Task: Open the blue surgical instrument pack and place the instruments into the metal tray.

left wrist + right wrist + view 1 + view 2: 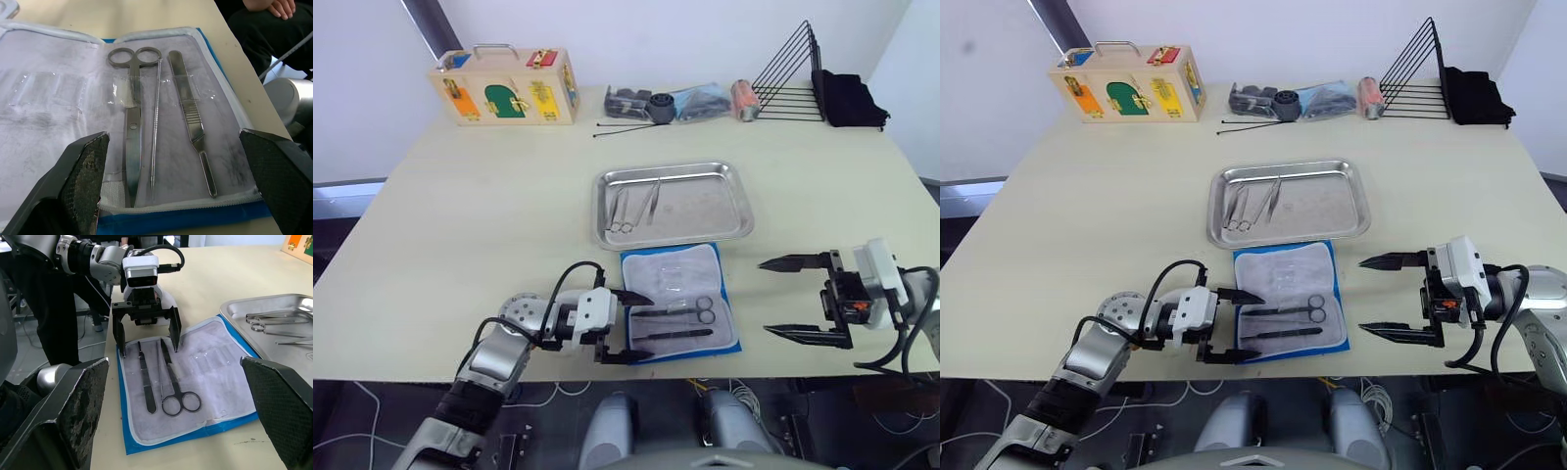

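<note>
Already the blue surgical instrument pack lies unfolded, lining up, on the counter just near of the metal tray, which holds a few instruments. Three more instruments, scissors, a thin probe and a flat handle, remain under the clear pocket strips. The left gripper stands wide apart and empty at the pack's left edge, straddling their tips, likely lining up a pick. The right gripper, also spread and empty, waits to the right, apart from the pack.
</note>
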You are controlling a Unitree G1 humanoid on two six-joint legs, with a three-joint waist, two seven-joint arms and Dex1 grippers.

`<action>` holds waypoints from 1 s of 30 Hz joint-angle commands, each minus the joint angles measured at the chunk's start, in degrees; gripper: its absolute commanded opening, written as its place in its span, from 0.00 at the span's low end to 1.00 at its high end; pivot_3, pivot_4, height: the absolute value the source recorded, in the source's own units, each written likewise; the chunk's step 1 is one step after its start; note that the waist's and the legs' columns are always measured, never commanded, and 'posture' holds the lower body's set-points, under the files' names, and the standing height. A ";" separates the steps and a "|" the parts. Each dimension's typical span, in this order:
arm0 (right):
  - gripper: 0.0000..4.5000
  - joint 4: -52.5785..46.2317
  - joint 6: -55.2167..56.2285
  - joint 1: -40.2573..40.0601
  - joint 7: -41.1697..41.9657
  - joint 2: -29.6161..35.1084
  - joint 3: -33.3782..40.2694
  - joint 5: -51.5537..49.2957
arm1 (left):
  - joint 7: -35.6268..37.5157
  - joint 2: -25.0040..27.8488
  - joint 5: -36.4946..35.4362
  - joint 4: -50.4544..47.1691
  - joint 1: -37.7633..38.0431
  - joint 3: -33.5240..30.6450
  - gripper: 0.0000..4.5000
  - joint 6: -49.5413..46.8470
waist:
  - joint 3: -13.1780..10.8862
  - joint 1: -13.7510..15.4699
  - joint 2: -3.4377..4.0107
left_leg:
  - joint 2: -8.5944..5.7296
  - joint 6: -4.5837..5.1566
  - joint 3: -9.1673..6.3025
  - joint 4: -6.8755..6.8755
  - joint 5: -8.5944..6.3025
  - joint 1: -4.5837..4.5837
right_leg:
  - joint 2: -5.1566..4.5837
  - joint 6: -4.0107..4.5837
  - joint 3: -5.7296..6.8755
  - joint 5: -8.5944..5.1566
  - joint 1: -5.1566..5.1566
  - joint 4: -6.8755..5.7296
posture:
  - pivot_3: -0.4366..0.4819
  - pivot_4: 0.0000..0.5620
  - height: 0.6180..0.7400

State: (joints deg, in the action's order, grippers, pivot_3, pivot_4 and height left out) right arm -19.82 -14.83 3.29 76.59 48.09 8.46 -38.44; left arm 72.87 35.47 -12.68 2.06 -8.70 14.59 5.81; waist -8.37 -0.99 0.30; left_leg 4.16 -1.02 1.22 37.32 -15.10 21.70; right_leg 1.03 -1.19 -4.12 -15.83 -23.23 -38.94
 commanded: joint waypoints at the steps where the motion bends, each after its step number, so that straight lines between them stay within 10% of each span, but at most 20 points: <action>1: 1.00 -0.90 0.12 1.62 0.14 0.05 0.41 -0.68 | -0.74 1.80 3.18 3.47 1.59 2.25 1.00 -6.68 | 0.04 -0.06 0.00 | 0.00 0.00 0.00 0.00 0.00 0.00 | 0.00 0.00 0.00 0.00 0.00 0.00 | 0.48 0.27 1.00; 30: 1.00 -1.33 -2.38 5.23 -4.04 -1.27 -6.37 5.86 | -1.70 0.90 3.45 6.89 1.97 3.27 1.00 -5.55 | 0.69 -0.12 0.06 | 0.02 0.01 0.00 -0.02 -0.01 -0.05 | 0.05 0.01 -0.05 -0.02 0.00 0.01 | 0.48 0.27 1.00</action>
State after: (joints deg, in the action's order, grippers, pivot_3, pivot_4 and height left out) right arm -21.19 -18.40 7.80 73.54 47.22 2.91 -34.13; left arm 72.13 35.72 -12.68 2.02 -9.49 15.92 2.94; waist -7.68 -1.10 0.36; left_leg 4.18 -1.01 1.22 37.30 -15.10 21.64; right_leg 1.09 -1.18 -4.17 -15.85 -23.23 -38.93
